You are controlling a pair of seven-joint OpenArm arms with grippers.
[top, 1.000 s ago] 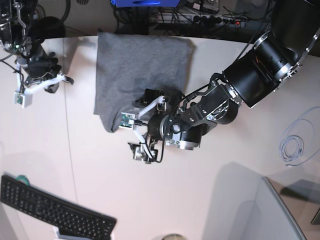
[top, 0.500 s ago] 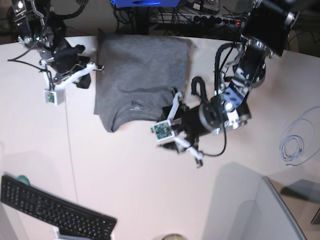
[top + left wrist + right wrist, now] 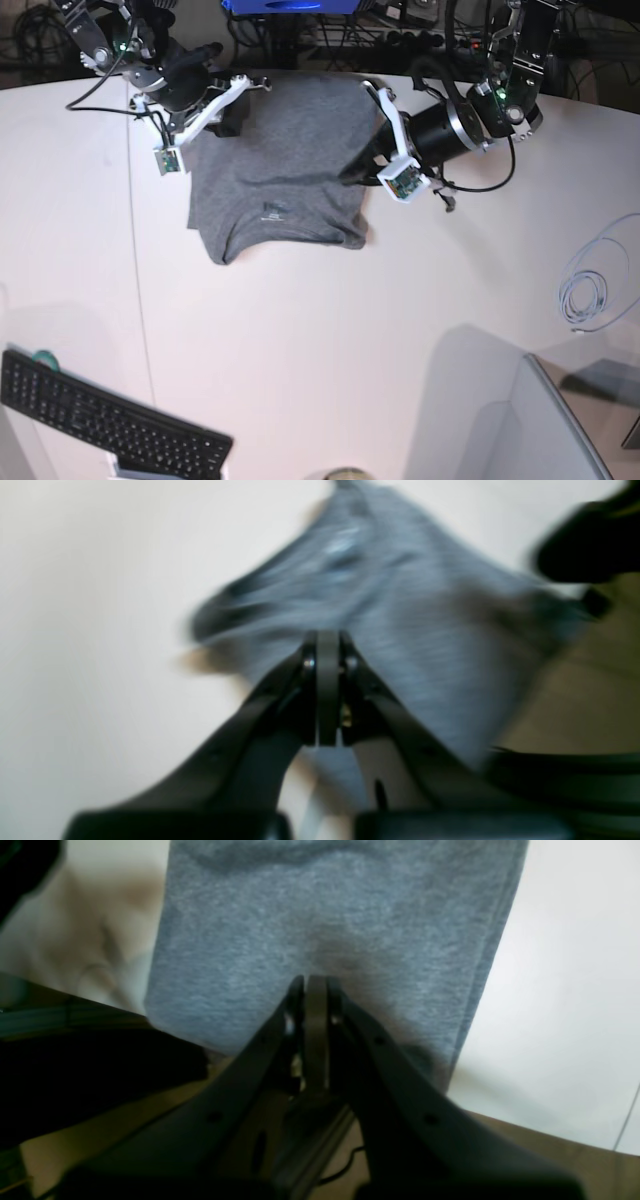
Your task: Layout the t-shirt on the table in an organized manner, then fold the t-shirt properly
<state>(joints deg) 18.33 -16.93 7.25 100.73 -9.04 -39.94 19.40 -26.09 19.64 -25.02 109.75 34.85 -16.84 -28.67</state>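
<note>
The grey t-shirt (image 3: 280, 150) lies folded into a compact rectangle at the far middle of the white table (image 3: 300, 350), neckline toward the near edge. My right gripper (image 3: 258, 84) is shut over the shirt's far left corner. In the right wrist view its tip (image 3: 310, 981) sits just over the t-shirt (image 3: 325, 915), with no cloth pinched. My left gripper (image 3: 368, 90) is shut over the middle of the shirt's right side. The left wrist view is blurred: the closed gripper (image 3: 327, 637) has the t-shirt (image 3: 400, 605) beyond it and nothing between the fingers.
A black keyboard (image 3: 110, 420) lies at the near left corner. A coiled white cable (image 3: 585, 295) rests at the right. A grey panel (image 3: 530, 420) fills the near right corner. Cables and a power strip (image 3: 430, 40) run behind the table's far edge.
My left gripper left the shirt's near edge, swung up over the middle of its right side and went from open to shut. My right arm moved from the far left in over the shirt's far left corner.
</note>
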